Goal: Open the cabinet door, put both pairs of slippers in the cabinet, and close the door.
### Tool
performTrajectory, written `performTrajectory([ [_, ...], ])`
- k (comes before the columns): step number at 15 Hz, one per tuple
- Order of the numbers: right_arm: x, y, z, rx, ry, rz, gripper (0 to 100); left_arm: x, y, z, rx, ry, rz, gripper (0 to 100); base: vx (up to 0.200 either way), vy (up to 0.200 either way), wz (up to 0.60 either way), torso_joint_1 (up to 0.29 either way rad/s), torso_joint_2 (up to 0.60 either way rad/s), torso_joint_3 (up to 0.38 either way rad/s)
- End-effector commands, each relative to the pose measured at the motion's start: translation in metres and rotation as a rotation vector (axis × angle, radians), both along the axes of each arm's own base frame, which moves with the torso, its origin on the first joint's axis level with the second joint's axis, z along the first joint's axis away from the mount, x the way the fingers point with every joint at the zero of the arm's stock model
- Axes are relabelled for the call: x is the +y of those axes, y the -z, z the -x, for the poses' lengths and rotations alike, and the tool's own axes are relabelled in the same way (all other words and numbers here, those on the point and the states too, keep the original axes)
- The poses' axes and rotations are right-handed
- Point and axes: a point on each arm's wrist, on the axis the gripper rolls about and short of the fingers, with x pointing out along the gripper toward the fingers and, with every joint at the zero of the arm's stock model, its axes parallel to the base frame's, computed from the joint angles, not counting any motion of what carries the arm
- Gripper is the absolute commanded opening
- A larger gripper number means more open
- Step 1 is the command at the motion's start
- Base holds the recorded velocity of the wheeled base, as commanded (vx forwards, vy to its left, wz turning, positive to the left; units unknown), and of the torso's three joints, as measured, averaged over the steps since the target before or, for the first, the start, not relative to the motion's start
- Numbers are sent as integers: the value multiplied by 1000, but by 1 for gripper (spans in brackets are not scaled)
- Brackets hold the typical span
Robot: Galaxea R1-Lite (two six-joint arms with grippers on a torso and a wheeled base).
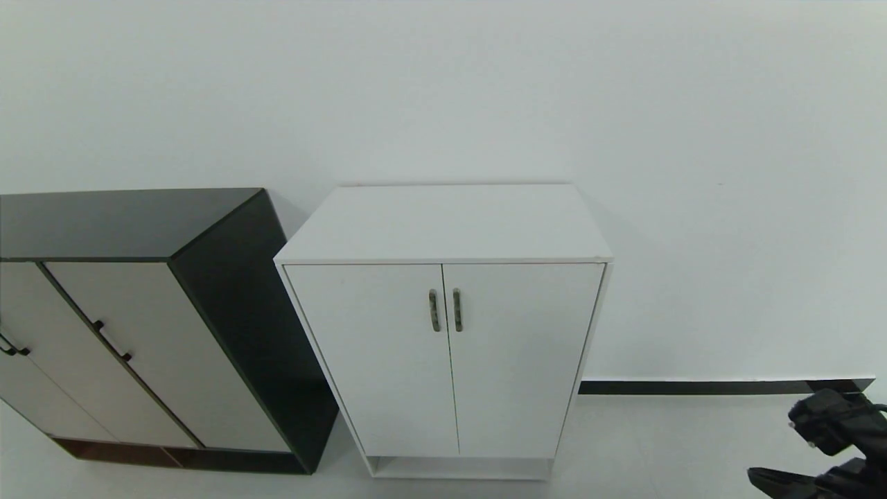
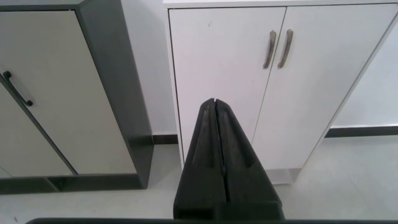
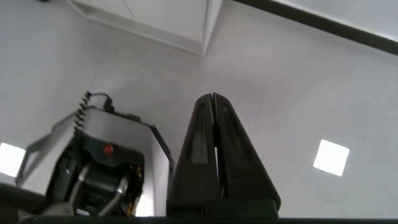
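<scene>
White cabinet (image 1: 443,222) against wall (image 1: 693,138), doors (image 1: 374,360) shut; stiff panels, likely light swing; hook slim handle (image 1: 457,310) by centre seam, smooth, may slip; left end effector (image 2: 214,102), right end effector (image 3: 213,98) both pinched closed, empty.

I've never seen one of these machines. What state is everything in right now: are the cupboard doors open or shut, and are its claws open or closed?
white cabinet: both doors shut, handles side by side at the middle.
dark cabinet: doors shut.
left gripper: shut, holding nothing.
right gripper: shut, holding nothing, above the floor.
</scene>
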Motion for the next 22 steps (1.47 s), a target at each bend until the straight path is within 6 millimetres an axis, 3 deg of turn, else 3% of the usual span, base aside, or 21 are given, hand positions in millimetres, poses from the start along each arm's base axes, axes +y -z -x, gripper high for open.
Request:
performTrajectory([
  [1,-14,6,26,-33,36,5,0,0,0,0,0,-1,0,0,0,0,0,0,0,0],
  [10,-34,10,88,-55,67,-5,0,0,0,0,0,-1,0,0,0,0,0,0,0,0],
  [17,-38,9,99,-127,102,-56,0,0,0,0,0,-1,1,0,0,0,0,0,0,0],
  [22,-36,9,102,-130,12,-142,0,0,0,0,0,-1,0,0,0,0,0,0,0,0],
])
